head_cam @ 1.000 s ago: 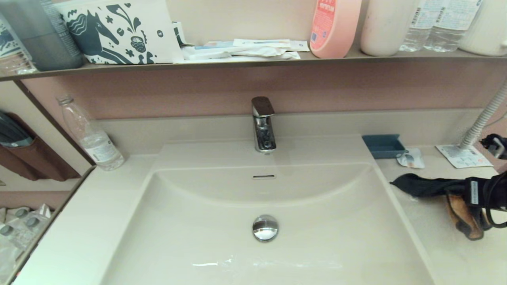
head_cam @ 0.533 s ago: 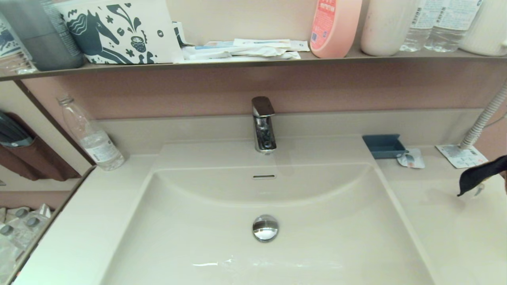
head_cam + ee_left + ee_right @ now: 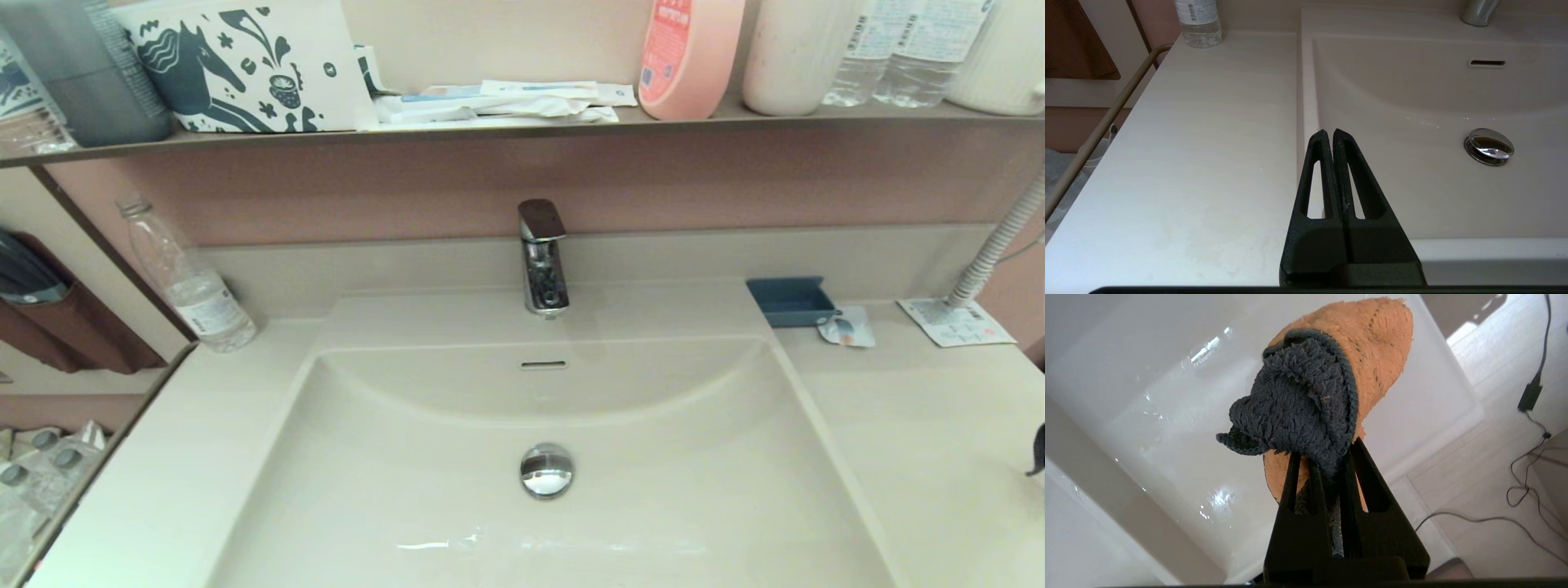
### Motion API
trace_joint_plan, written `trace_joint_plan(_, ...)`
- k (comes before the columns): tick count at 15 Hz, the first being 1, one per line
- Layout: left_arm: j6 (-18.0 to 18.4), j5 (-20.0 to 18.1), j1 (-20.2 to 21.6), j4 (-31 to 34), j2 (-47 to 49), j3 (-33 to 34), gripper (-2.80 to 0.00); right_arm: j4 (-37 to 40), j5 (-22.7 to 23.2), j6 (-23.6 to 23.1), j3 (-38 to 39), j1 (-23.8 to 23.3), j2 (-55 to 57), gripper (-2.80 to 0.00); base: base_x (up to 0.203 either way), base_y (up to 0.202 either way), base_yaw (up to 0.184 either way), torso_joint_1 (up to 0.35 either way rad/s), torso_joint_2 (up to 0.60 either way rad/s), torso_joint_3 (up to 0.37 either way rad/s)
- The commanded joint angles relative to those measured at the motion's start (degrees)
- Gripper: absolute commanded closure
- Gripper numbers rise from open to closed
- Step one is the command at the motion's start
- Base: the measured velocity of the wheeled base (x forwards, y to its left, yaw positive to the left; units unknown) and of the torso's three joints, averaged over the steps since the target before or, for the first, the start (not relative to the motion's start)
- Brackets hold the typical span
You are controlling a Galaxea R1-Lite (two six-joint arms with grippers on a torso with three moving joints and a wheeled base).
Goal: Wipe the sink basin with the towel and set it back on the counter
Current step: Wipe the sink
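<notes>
One towel [image 3: 1327, 396] is in play, bunched into a lump with its dark grey face folded over the orange one, and the right gripper [image 3: 1327, 465] has its fingers pinched on the cloth in the middle of the right wrist view. Behind the towel in that view lies a glossy white surface, with pale floor and a black cable [image 3: 1531, 396] at the right of the frame. In the head view only a dark sliver of the towel [image 3: 1038, 449] shows at the far right edge, above the counter [image 3: 939, 457]; the right gripper itself is out of that frame. The basin [image 3: 457, 506] fills the lower centre of the head view, with the chrome drain [image 3: 547, 469] in the middle, the overflow slot [image 3: 544, 364] above it and the tap [image 3: 540, 257] above that. A streak of wet sheen crosses the basin floor near the lower edge. A blue tray [image 3: 790, 300] sits at the right of the frame, with a small packet [image 3: 847, 328] just beside it. A bottle [image 3: 186, 282] stands at the left of the frame. The left gripper [image 3: 1329, 132], its fingers pressed together and empty, sits at the lower centre of the left wrist view, over the seam between counter [image 3: 1200, 143] and basin [image 3: 1412, 134].
</notes>
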Motion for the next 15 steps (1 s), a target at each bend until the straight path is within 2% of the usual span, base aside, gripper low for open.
trace_joint_plan(1, -0.03, 0.01, 0.03, -0.07, 0.01, 0.00, 0.00, 0.21, 0.28, 0.05, 1.15, -0.66, -0.88, 0.00, 0.000, 0.000, 0.000, 0.000, 0.00, 0.000)
trace_joint_plan(3, -0.03, 0.01, 0.03, -0.07, 0.01, 0.00, 0.00, -0.67, 5.02, 0.52, 1.12, -0.40, -1.50, 0.00, 0.000, 0.000, 0.000, 0.000, 0.00, 0.000)
trace_joint_plan(5, -0.03, 0.01, 0.03, -0.07, 0.01, 0.00, 0.00, -3.49, 7.74, 3.92, 1.18, 2.22, -2.27, 0.00, 0.000, 0.000, 0.000, 0.000, 0.00, 0.000)
trace_joint_plan(7, 0.04, 0.01, 0.01, -0.05, 0.01, 0.00, 0.00, -5.38, 7.26, 8.12, 1.23, 9.88, -2.14, 0.00, 0.000, 0.000, 0.000, 0.000, 0.00, 0.000)
trace_joint_plan(9, -0.03, 0.01, 0.03, -0.06, 0.01, 0.00, 0.00, -8.22, 3.47, 13.11, 1.63, 19.46, -0.85, 0.00, 0.000, 0.000, 0.000, 0.000, 0.00, 0.000)
trace_joint_plan(12, -0.03, 0.01, 0.03, -0.03, 0.01, 0.00, 0.00, -17.68, -8.32, 19.19, 4.18, 31.83, 6.24, 0.00, 0.000, 0.000, 0.000, 0.000, 0.00, 0.000)
trace_joint_plan(15, -0.02, 0.01, 0.02, -0.06, 0.01, 0.00, 0.00, -27.38, -13.40, 20.75, 4.73, 35.43, 14.93, 0.00, 0.000, 0.000, 0.000, 0.000, 0.00, 0.000)
